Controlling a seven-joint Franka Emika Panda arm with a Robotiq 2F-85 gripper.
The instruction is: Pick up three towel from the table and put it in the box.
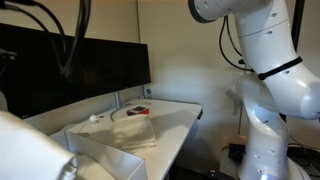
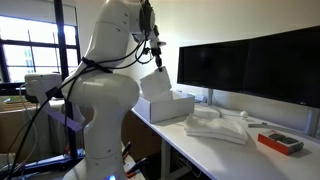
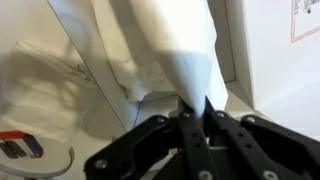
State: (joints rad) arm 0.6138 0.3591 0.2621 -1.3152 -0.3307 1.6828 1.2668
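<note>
The carry step seems to be in hand. In an exterior view the black two-fingered gripper (image 2: 152,48) hangs high, and a white soft cloth towel (image 2: 155,80) dangles from it over the left part of the large white open-topped box (image 2: 172,108). In the wrist view its fingers are pinched tight on a fold of that cloth. Further right, more folded cream towels (image 2: 215,125) lie on the long white table (image 2: 235,160). The next move probably calls for lowering the towel inside the walls before letting go.
</note>
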